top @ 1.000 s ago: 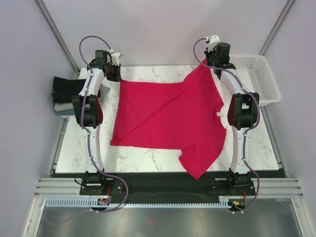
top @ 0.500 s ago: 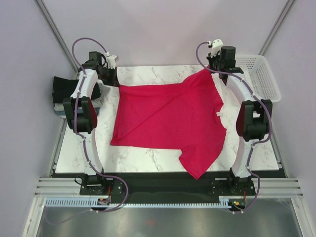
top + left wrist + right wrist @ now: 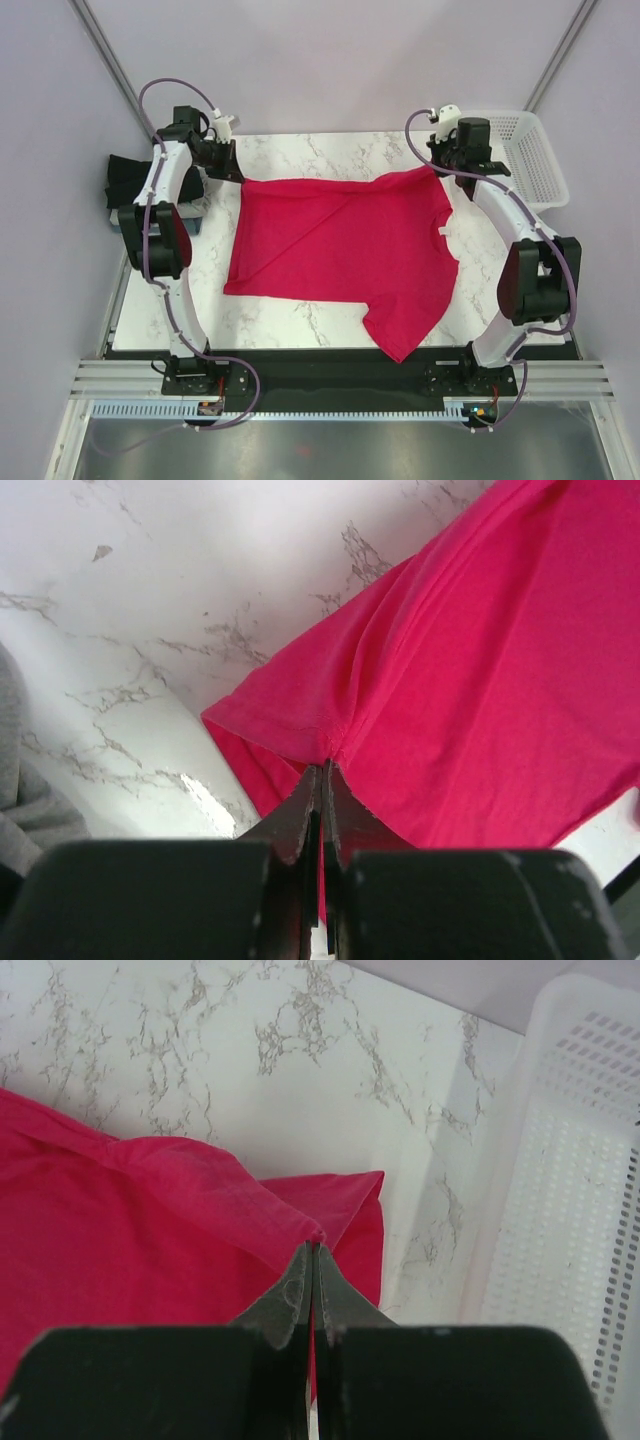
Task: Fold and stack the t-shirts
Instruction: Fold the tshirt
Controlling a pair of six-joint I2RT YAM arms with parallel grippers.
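White marble-patterned table (image 3: 300, 320) stands between plain pale lilac walls (image 3: 330, 60)

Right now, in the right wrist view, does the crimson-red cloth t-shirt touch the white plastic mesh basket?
No, a strip of bare marble table lies between the crimson-red cloth t-shirt and the white plastic mesh basket.

The red t-shirt (image 3: 340, 245) is matt, finely woven cloth, softly creased. The table (image 3: 300, 322) looks like white marble with grey veins, smooth and faintly glossy. The basket (image 3: 535, 165) at the upper right is smooth, white perforated plastic. The left gripper (image 3: 322, 772) and the right gripper (image 3: 313, 1248) look like dark, matt plastic, rough-edged at the tips.
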